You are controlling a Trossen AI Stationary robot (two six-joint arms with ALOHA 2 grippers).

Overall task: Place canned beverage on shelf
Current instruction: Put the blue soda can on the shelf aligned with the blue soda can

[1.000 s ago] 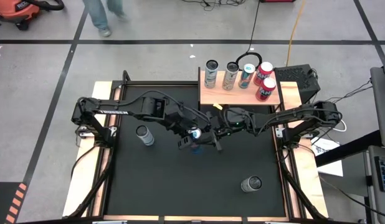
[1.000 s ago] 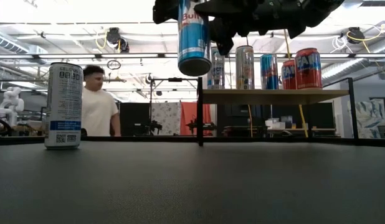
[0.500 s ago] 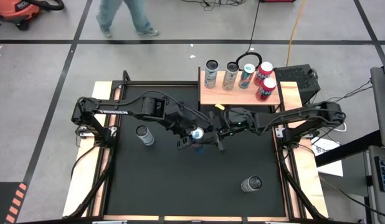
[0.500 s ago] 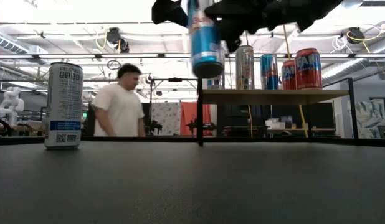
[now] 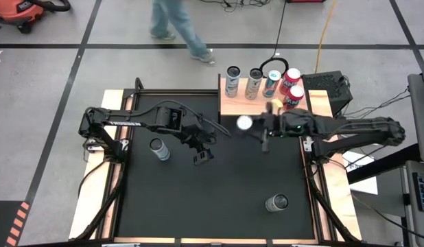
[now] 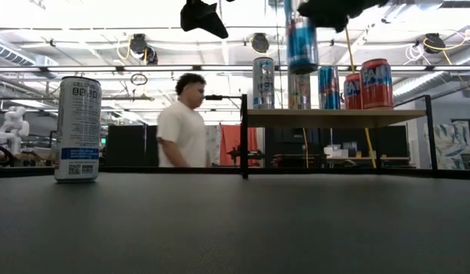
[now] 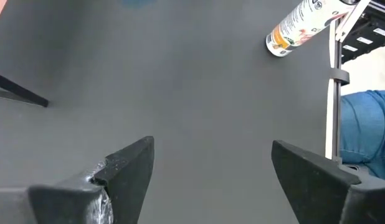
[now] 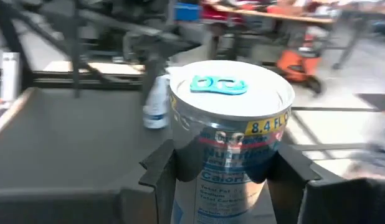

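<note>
A blue and silver beverage can [image 5: 245, 123] hangs upright in the air just off the near edge of the light wooden shelf [image 5: 239, 107], higher than the shelf top [image 6: 334, 116]. My right gripper [image 5: 249, 125] is shut on it. The shelf bears several upright cans [image 5: 255, 83]. My left gripper [image 5: 202, 156] hovers open over the middle of the black mat, with nothing between its fingers [image 7: 127, 163]. My right gripper pinches the can's side wall [image 8: 187, 163] between its two fingers [image 8: 156, 169], a little below the top rim. The fingers come nearly level from the table's right side. The can [image 6: 302, 42] stands upright and is lifted clear of mat and shelf.
A tall white can [image 5: 158, 148] stands on the mat at the left, and another can [image 5: 276, 202] stands near the right front. A black rail [image 5: 315, 199] frames the mat. A person [image 6: 182, 122] walks past beyond the table's far edge.
My right gripper has carried the can up and toward the table's far right, out from beside my left gripper to the shelf's near edge, tipping closer to level. The can has stayed upright. My left gripper, which was at the can a second ago, has stayed put without it.
</note>
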